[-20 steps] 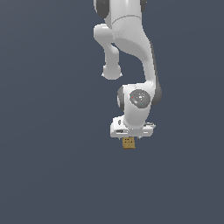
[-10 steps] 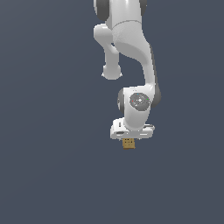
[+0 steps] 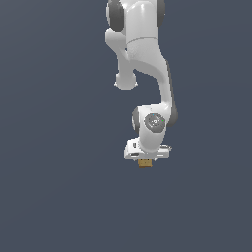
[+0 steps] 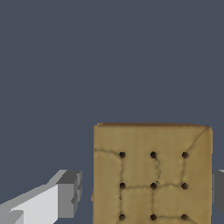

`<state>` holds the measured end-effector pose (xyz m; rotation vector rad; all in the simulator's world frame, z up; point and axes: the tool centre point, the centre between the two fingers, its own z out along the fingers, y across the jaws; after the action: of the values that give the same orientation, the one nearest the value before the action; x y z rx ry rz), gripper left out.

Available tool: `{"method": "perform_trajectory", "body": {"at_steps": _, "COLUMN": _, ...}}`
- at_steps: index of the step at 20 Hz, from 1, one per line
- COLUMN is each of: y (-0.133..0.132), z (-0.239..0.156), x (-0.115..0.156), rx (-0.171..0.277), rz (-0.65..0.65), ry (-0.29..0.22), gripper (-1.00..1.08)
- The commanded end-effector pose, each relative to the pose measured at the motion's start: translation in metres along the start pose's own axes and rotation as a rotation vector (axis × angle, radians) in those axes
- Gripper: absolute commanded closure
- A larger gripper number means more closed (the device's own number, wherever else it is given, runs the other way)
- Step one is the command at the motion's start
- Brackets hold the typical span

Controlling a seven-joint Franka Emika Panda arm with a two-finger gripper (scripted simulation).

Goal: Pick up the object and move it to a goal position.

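Note:
The object, a small tan-brown cube [image 3: 144, 163], shows just under the white gripper [image 3: 145, 158] at the end of the arm in the exterior view. In the wrist view the cube [image 4: 152, 175] fills the space between the fingers, and its near face has several dark dots. One grey finger [image 4: 68, 194] stands beside the cube with a narrow strip of background between them. The other finger [image 4: 219, 190] is at the frame edge, right next to the cube's other side. The jaws stand either side of the cube, slightly wider than it.
The white arm [image 3: 147, 59] reaches in from the top of the exterior view. Around it is only a plain dark grey-blue background, with no edge, container or marker showing.

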<state>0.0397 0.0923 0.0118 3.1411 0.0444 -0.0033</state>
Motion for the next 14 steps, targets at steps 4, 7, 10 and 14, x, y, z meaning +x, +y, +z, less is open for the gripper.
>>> {"method": "perform_trajectory", "body": {"at_steps": 4, "y": -0.0002, "z": 0.0012, "x": 0.0012, "rx": 0.0, "rz": 0.0, "ry": 0.002, "gripper": 1.08}}
{"method": "perform_trajectory", "body": {"at_steps": 7, "y": -0.0002, "z": 0.0012, "x": 0.0012, "rx": 0.0, "rz": 0.0, "ry": 0.002, "gripper": 1.08}}
{"method": "perform_trajectory", "body": {"at_steps": 10, "y": -0.0002, "z": 0.0012, "x": 0.0012, "rx": 0.0, "rz": 0.0, "ry": 0.002, "gripper": 1.08}}
{"method": "perform_trajectory", "body": {"at_steps": 14, "y": -0.0008, "z": 0.0006, "x": 0.0004, "rx": 0.0, "rz": 0.0, "ry": 0.002, "gripper": 1.08}}
